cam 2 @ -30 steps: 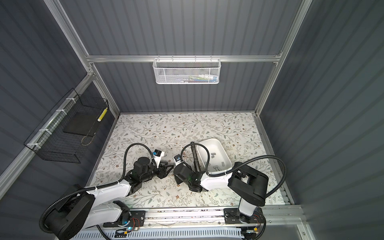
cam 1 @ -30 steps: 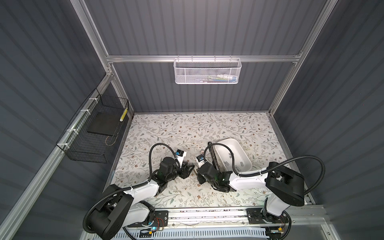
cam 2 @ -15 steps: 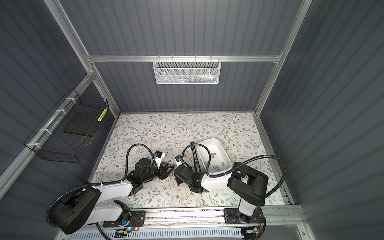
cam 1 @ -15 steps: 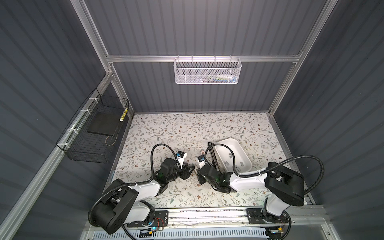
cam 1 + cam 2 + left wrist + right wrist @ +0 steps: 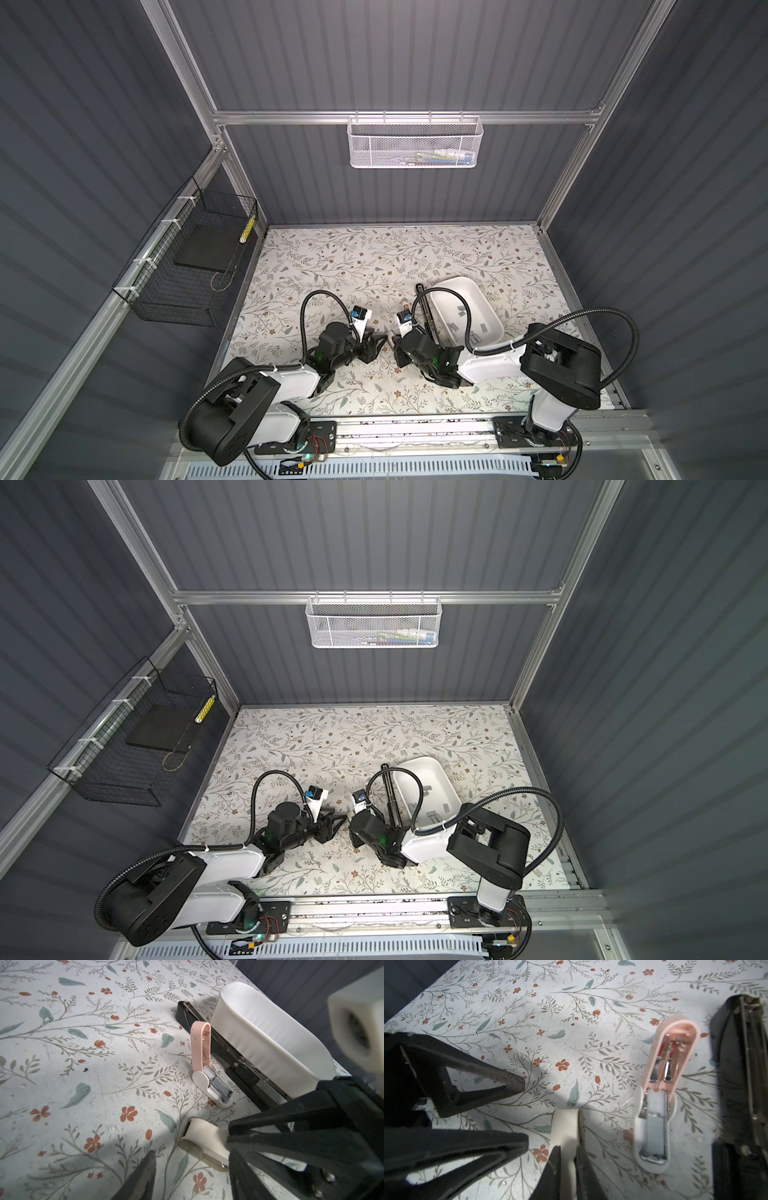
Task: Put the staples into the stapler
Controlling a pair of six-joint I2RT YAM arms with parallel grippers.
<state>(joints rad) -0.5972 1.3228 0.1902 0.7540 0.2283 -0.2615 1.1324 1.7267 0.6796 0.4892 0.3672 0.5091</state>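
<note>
Staples, grey metal strips, inside white plastic tray, right gripper pinches cream plastic piece near tray, left gripper open

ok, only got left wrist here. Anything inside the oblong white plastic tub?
Observer: Yes, both top views show several flat grey metal staple strips loose in the tub.
Operator: Who's got the small cream plastic piece?
Observer: Right wrist view: the right gripper is shut on it.
Operator: Left gripper touching it?
Observer: No. It's open, tips short of the piece, table showing between them.
</note>
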